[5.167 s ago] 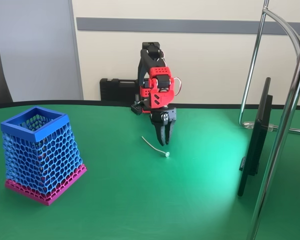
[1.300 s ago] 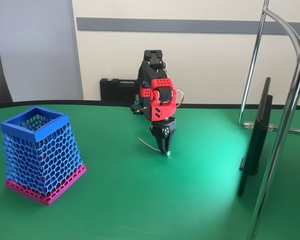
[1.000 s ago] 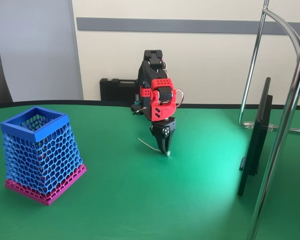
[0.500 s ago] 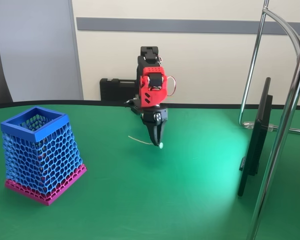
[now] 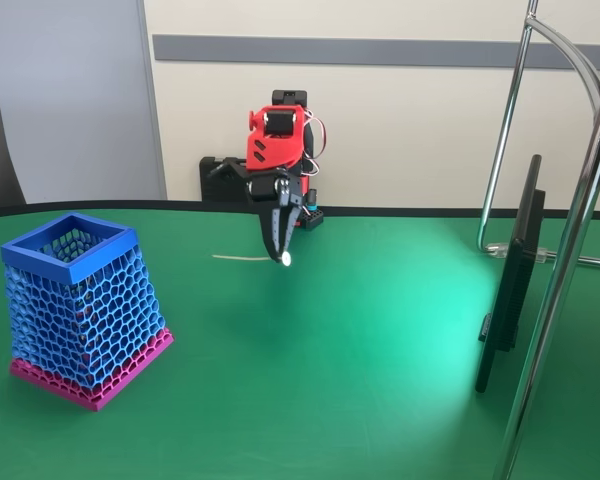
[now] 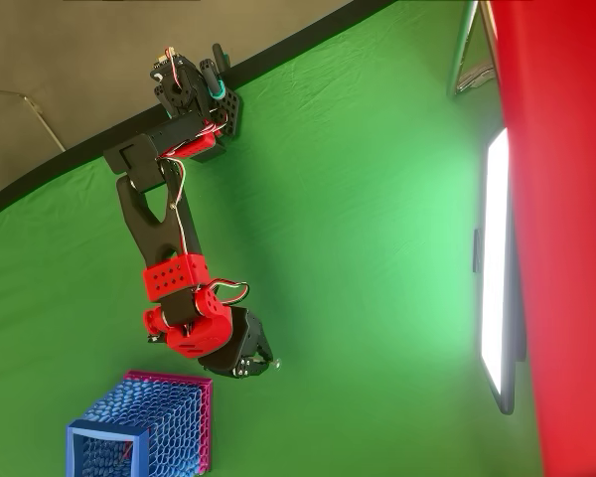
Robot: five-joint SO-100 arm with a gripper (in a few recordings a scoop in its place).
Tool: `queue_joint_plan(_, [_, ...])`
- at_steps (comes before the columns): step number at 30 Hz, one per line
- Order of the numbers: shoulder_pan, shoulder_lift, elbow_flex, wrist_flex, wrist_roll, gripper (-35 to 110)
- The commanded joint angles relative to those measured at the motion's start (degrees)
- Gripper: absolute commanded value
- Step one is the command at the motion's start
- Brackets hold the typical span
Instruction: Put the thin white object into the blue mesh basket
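In the fixed view my red and black gripper [image 5: 279, 252] hangs above the green table, pointing down and shut on the thin white object [image 5: 248, 258]. The strand sticks out level to the left of the fingertips, and its small round knob shows just at their right side. The blue mesh basket [image 5: 80, 300] with its pink base stands on the table to the lower left, well apart from the gripper. Seen from overhead, the gripper [image 6: 250, 360] sits just right of the basket [image 6: 144, 429], and the strand is hidden under the arm.
A dark monitor [image 5: 510, 280] stands edge-on at the right, beside chrome stand poles [image 5: 570, 250]. A black case [image 5: 225, 178] lies behind the arm's base. The screen [image 6: 497, 268] and a big red shape [image 6: 566, 199] take up the right side overhead.
The gripper shut on the white object on the table, lifted it, and swung it up and to the left, nearer the basket.
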Motion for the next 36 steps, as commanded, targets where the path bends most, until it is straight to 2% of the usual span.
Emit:
queue_joint_plan(1, [1.3, 4.0, -4.3, 0.3, -2.2, 3])
queue_joint_plan(6, [3.1, 5.1, -9.2, -0.4, -6.3, 3])
queue_joint_plan(16, [7.2, 6.2, -16.3, -9.9, -10.6, 4])
queue_joint_plan(29, [14.2, 0.3, -23.0, -24.1, -7.6, 5])
queue_joint_plan(36, [15.8, -3.6, -25.0, -25.8, -3.4, 4])
